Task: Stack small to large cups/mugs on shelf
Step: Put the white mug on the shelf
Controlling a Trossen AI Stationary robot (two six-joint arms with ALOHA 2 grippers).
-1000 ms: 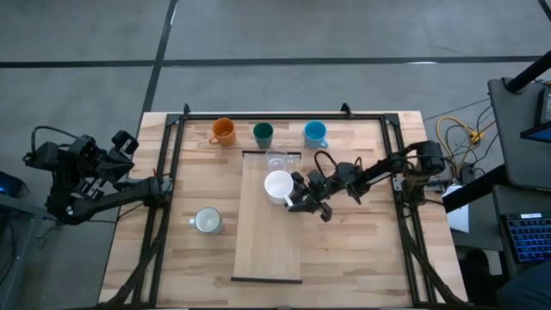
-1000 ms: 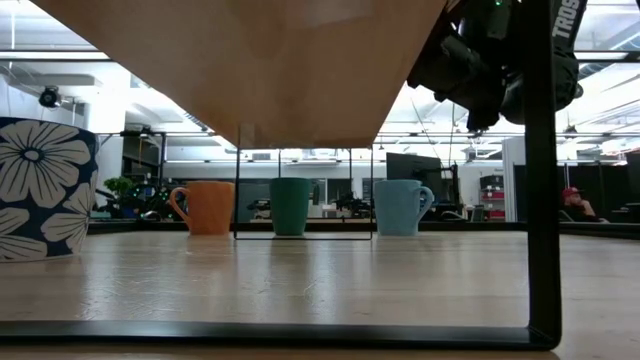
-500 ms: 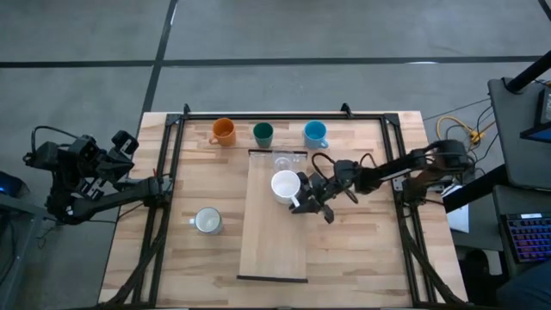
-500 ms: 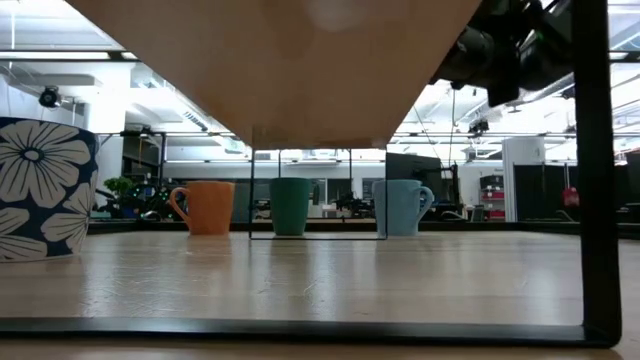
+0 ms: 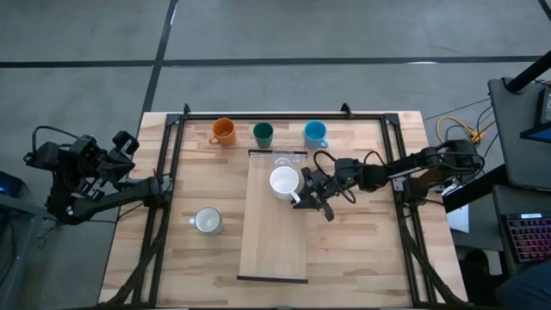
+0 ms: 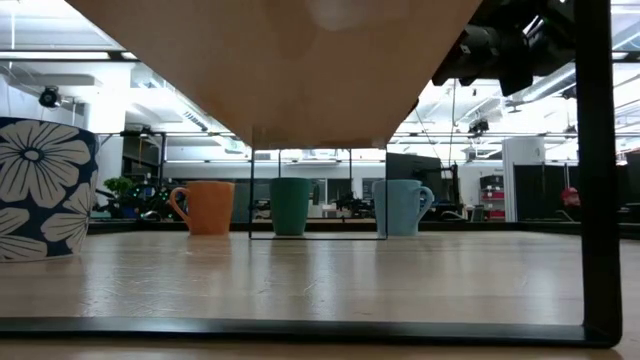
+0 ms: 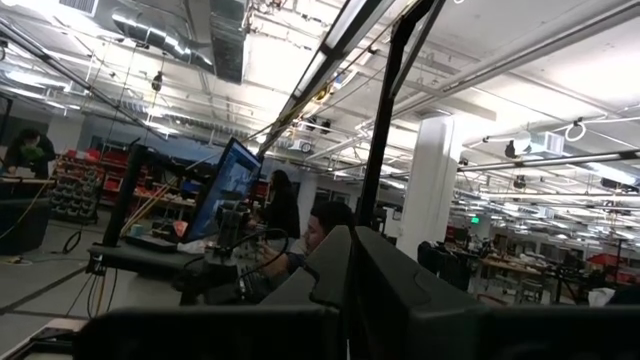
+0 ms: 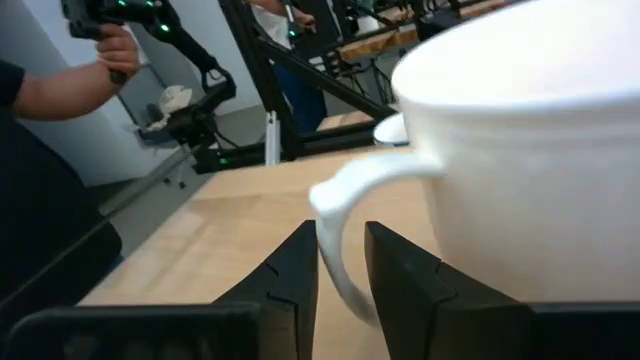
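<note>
The shelf (image 5: pixel 274 232) is a long pale board standing raised on the table's middle. A white mug (image 5: pixel 284 182) and a clear glass (image 5: pixel 281 160) stand on its far half. My right gripper (image 8: pixel 341 270) reaches in from the table's right and is shut on the white mug's handle. An orange mug (image 5: pixel 223 131), a dark green cup (image 5: pixel 263 133) and a light blue mug (image 5: pixel 315 133) stand in a row by the far edge. A flower-patterned mug (image 5: pixel 207 221) sits left of the shelf. My left gripper (image 5: pixel 127 143) is shut, folded back beyond the table's left edge. My right gripper has the white mug's loop handle (image 8: pixel 333 240) pinched between its two fingers (image 8: pixel 295 275), one on either flat side. The fingers come nearly level from the table's right side. The mug is upright, mouth up; whether its base rests on the shelf, I cannot tell.
The shelf's black frame legs (image 6: pixel 597 180) stand on the tabletop, with open room under the board. Black rails (image 5: pixel 172 172) run along the table's left, far and right sides. A person's arm (image 8: pixel 60 85) shows in the room beyond the table.
My right gripper has tipped up toward level, its elbow moving out toward the table's right edge. The white mug has shifted slightly to the right with it. The shelf itself has slid a little toward the table's right edge.
</note>
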